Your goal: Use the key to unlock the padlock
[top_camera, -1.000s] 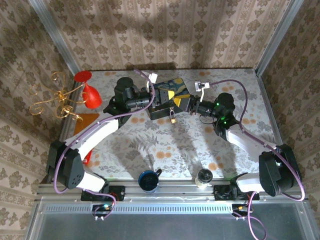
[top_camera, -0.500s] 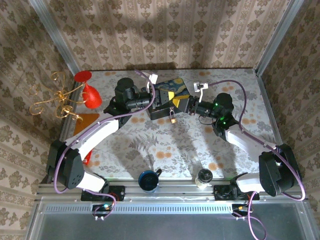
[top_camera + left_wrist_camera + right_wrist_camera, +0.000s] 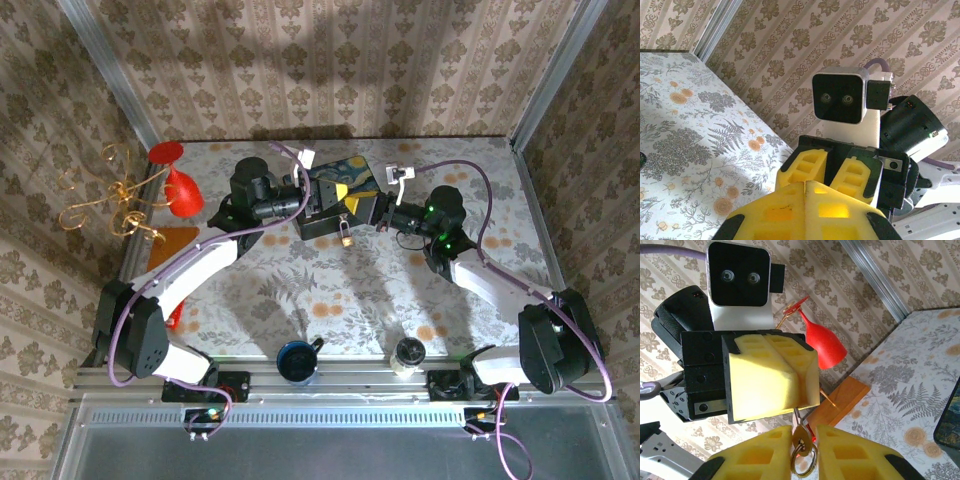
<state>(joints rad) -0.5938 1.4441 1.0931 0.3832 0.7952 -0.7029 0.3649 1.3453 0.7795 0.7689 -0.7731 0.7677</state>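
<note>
Two robot arms meet tip to tip above a dark blue box (image 3: pixel 322 218) at the far side of a flowered desk (image 3: pixel 300 290).

The left gripper (image 3: pixel 805 200) has its yellow jaws pressed fully together. In the right wrist view, a thin silver blade runs up into the seam between them, so we judge that it holds the key (image 3: pixel 801 436) by the blade end.

The right gripper (image 3: pixel 803 441) faces it. Its jaws are narrowed to a slim gap with the key's brass head between them. A ring (image 3: pixel 804 464) hangs from the head. We cannot tell whether the pads are pressing on the head or only flanking it.

The key lies along the line between the two grippers. Its blade points at the left gripper, and its head and ring point at the right one. In the overhead view that line runs roughly side to side above the box.

The padlock (image 3: pixel 345 239) is apart from both grippers, just beyond the near face of the box. Its long axis runs toward the near edge of the desk, with the shackle end at the box and the brass body pointing toward us. It looks closed, though it is too small to be sure.

We judge the task to be at an early stage. The key is off the desk and appears to be passing between the arms. It has not reached the padlock. Bringing the blade to the keyhole, inserting it and turning it are all left to do.
</note>
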